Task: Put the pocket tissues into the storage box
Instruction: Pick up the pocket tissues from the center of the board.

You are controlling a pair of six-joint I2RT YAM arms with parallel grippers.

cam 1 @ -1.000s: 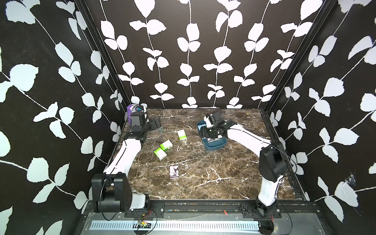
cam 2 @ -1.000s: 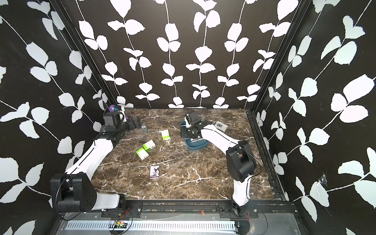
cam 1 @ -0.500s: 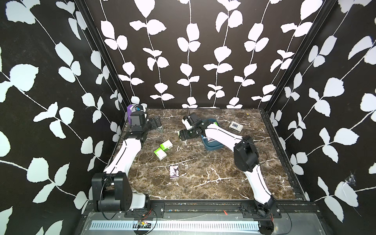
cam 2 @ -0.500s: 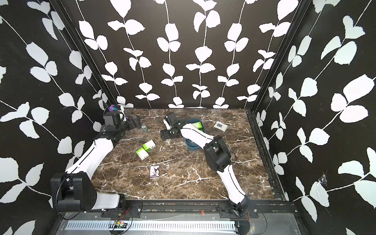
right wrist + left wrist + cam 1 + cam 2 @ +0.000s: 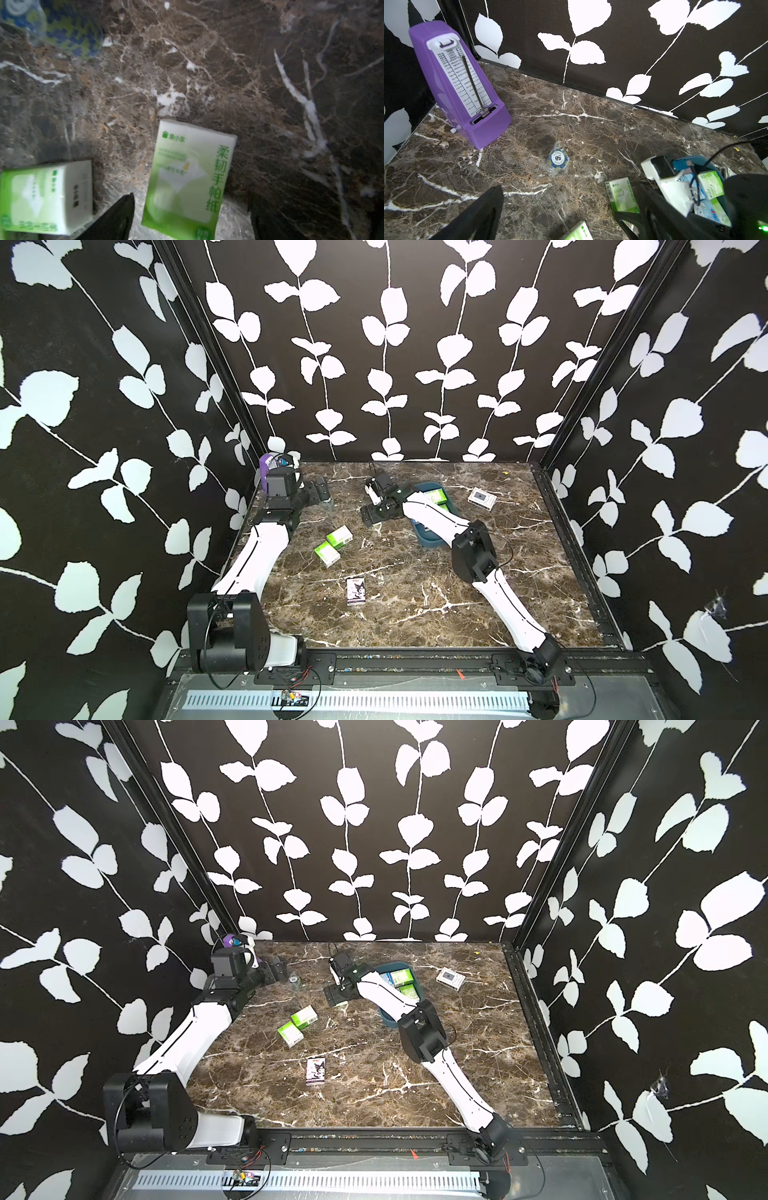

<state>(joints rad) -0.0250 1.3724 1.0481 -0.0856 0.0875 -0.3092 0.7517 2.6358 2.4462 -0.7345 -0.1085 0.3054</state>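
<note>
Four packs (image 5: 339,536) lie loose on the desk (image 5: 415,614), left of the box (image 5: 430,540). My right pincer (image 5: 191,197) hangs spread astride one green pack (image 5: 187,166), lower centre of its wrist view. Next, I reckon: sink, pinch, carry it rightward.

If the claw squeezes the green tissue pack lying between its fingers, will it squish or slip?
The green tissue pack probably squishes a little: its corners look soft and rounded. It is likely light for its size, being tissues. Its smooth wrapper might slip, but it lies flat on the marble table, so it shouldn't roll.
</note>
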